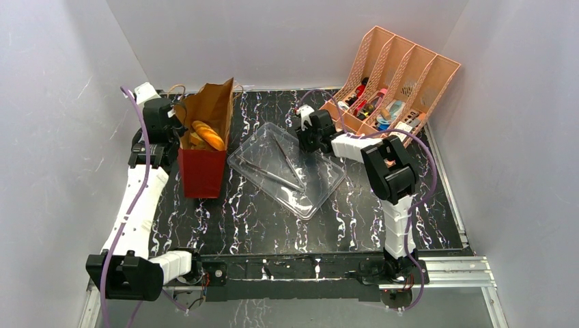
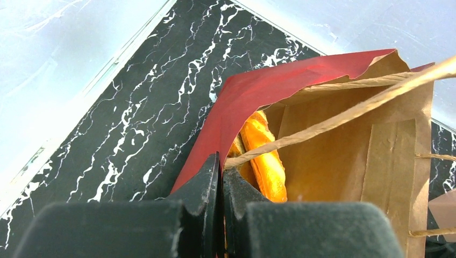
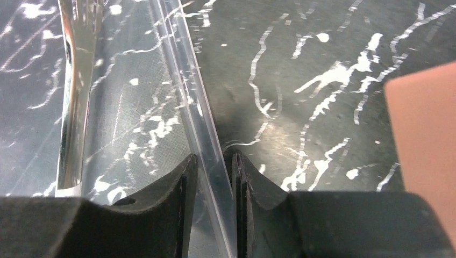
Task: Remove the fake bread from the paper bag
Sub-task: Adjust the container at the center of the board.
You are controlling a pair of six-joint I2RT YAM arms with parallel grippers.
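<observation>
Two claws are mine, and both are pressed nearly together on thin edges. My left claw (image 2: 221, 180) pinches the near rim of the paper bag (image 2: 344, 156), the glossy red wall sandwiched between its black fingers, with a twisted paper handle (image 2: 349, 110) running away from just above the tips. Directly beyond those tips, inside the brown kraft lining, lies the fake bread (image 2: 263, 161): a shiny orange-brown oblong loaf leaning against the wall I grip, with a paler piece tucked beside it. The bag stands upright with its mouth open. To the left of this claw the black, white-veined table (image 2: 134, 134) runs bare to the pale wall.

My right claw (image 3: 214, 177) is narrowed onto the raised rim of the clear plastic tray (image 3: 177, 80), one finger inside, one outside. Left of it, within the tray, lies a pair of polished metal tongs (image 3: 75, 107). To its right is open marble, then the corner of a salmon-pink slotted organizer (image 3: 425, 134).
</observation>
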